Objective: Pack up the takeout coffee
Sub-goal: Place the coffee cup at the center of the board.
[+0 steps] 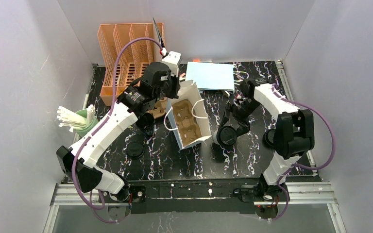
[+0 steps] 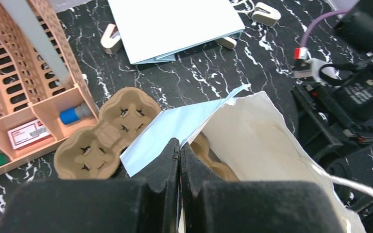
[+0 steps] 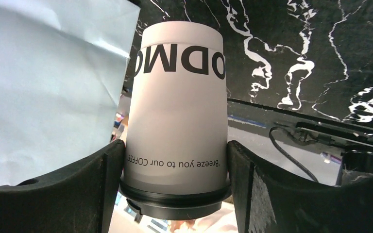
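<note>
Risks, big→small: bag [image 1: 189, 92], centre of top view, mouth held up by L gripper [image 2: 179, 145], fingers pressed together on the rim's paper edge. Thin paper could tear or slip free, and the mouth would sag. Carrier [image 1: 187, 121] sits inside bag w/ narrow wells, so a tilted drop-in may catch an edge & tip. Smallest: cup [image 3: 177, 97] w/ black lid, clamped betw. R gripper's [image 3: 175, 155] wide-set fingers, centre-right of top view, just right of bag, not yet in. Smooth sides could slide, lid pop → spill

Room: plain white walls [image 1: 19, 58] on 3 sides. Surface: black marble-look table [image 1: 252, 165], orange rack [image 1: 126, 53] upper left
</note>
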